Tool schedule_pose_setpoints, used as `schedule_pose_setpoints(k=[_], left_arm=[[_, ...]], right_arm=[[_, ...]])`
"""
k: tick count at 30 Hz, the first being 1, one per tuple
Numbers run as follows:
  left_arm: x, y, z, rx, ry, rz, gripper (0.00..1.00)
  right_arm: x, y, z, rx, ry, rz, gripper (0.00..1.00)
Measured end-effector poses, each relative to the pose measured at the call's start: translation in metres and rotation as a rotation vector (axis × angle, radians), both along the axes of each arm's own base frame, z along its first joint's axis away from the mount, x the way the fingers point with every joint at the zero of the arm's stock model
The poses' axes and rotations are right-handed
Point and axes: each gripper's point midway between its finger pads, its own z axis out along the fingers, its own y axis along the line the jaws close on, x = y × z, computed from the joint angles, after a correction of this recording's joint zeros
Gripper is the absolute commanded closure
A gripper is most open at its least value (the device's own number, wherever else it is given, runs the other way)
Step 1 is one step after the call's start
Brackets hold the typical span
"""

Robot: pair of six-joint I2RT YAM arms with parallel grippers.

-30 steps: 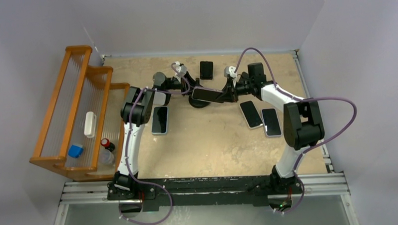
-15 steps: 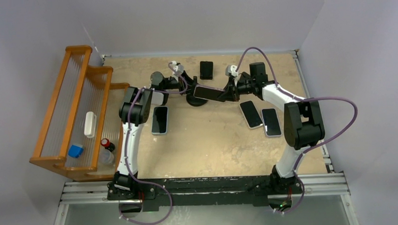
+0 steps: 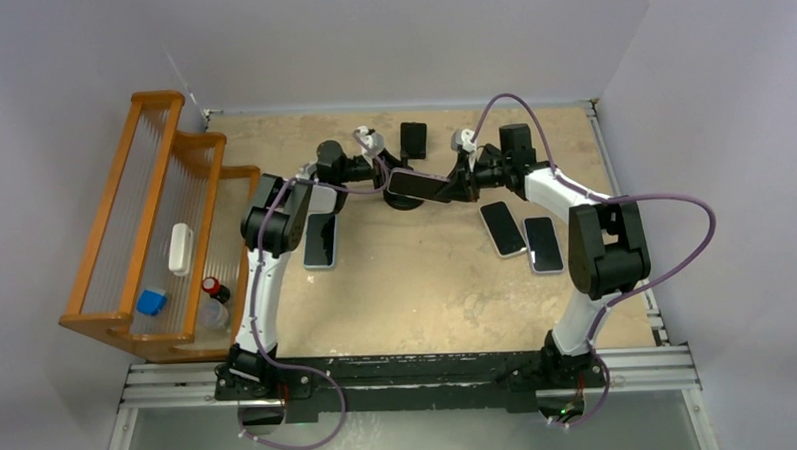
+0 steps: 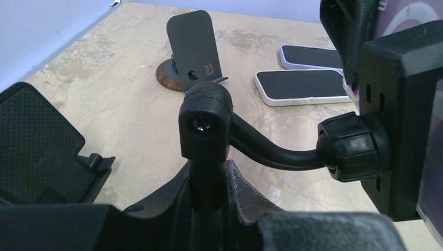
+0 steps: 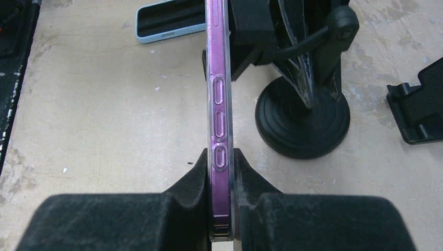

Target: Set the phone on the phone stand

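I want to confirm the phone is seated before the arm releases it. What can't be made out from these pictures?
- Top view: whether the purple phone is seated in the stand. It is too small, and the left gripper and right gripper crowd it.
- Right wrist view: the phone shows edge-on, so it hides its contact with the stand. Its far end is cut off by the top edge.
- Left wrist view: the left gripper hides the stand's base. The right edge cuts off the phone.

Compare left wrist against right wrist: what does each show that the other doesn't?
Left wrist only: a plate stand on a wooden base and two pale-cased phones lying flat. Right wrist only: the right pincer closed on the purple phone's edge, the phone stand's round base, a blue-cased phone. Both: the phone stand's bent arm, with the left pincer gripping its post.
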Motion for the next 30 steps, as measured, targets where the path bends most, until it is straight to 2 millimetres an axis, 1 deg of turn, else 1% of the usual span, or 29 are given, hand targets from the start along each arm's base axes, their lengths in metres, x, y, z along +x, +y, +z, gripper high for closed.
schedule_pose_setpoints(k=[5,16,21,26,30], left_arm=[[-0.001,-0.012,-0.001,0.008,-0.013,0.016,1.0],[-0.001,-0.016,-0.001,0.009,-0.01,0.028,1.0],[-0.001,-0.015,-0.001,0.009,-0.009,0.028,1.0],[0.0,-0.015,-0.001,0.009,-0.008,0.032,1.0],[0.003,-0.014,0.0,0.01,-0.005,0.04,1.0]], right_arm=[[0.001,0.002,0.002,0.006,-0.004,-0.001,1.0],[0.005,0.014,0.007,0.013,-0.008,-0.013,1.0],[0.005,0.025,0.001,0.012,-0.012,0.001,1.0],[0.006,0.029,-0.011,0.009,0.004,0.014,1.0],[0.009,0.036,-0.012,0.008,0.012,0.032,1.0]])
